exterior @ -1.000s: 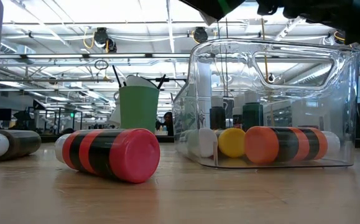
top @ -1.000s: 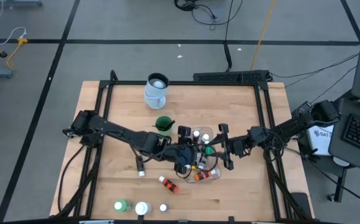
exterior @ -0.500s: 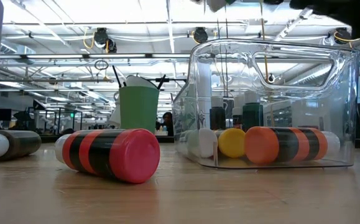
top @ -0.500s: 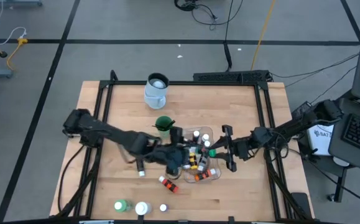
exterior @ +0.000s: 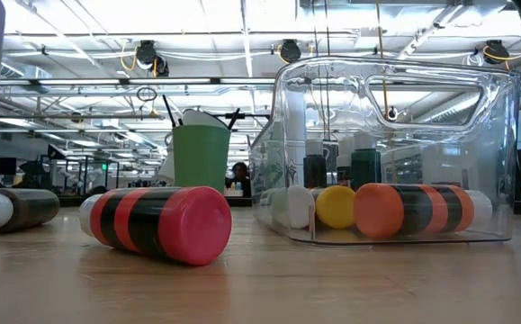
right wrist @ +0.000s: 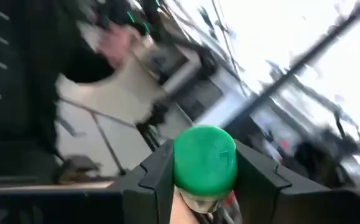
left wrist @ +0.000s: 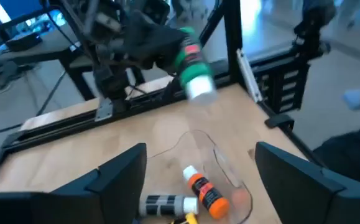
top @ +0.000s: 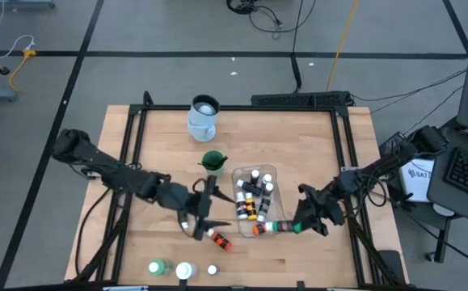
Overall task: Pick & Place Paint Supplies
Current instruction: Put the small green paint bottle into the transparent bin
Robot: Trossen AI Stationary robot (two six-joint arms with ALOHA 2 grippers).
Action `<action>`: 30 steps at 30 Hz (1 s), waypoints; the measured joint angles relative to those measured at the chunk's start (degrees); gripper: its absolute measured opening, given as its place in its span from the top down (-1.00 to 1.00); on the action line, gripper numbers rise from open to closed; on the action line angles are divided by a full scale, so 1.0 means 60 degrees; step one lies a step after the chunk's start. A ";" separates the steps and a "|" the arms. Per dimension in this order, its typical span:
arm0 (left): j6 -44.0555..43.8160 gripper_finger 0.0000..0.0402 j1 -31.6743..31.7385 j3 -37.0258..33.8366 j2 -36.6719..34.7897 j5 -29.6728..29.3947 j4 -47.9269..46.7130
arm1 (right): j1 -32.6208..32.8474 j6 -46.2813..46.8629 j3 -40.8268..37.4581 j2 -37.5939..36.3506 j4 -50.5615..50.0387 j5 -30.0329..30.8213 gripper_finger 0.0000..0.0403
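a robotics lab or workshop, by the look of it: a wooden table in a black metal frame stands on a grey floor marked with dark lines, with loose cables trailing across it. level across the table, a big open hall shows, with rows of bright ceiling lights, hanging cable reels and more workbenches.

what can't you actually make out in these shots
- High view: the labels of the small bottles in the clear tub are too small to read.
- Low view: the arms are out of the picture but for a dark bit of one in the top right corner, and the tub's wall blurs the bottles behind it.
- Right wrist view: the green bottle in the right pincer hides the table; the room behind is blurred.
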 joint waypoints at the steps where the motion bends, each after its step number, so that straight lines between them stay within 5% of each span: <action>1: -0.0035 -0.45 0.0169 -0.0459 -0.0048 0.0330 0.0612 | 0.0004 -0.0044 -0.0090 0.0000 0.0094 -0.0349 0.39; 9: -0.1060 -0.34 0.1198 -0.1758 0.0979 0.2881 0.4745 | -0.0007 -0.1050 -0.0300 0.0388 0.0370 -0.0733 0.39; 18: -0.1515 -0.47 0.1486 -0.0010 0.2994 0.4357 0.4731 | -0.0004 -0.1503 -0.0296 0.0797 0.1093 -0.0713 0.39; 30: -0.1901 -0.72 0.1847 0.1465 0.3904 0.4654 0.3754 | 0.0000 -0.1785 -0.0296 0.0867 0.1120 -0.0447 0.39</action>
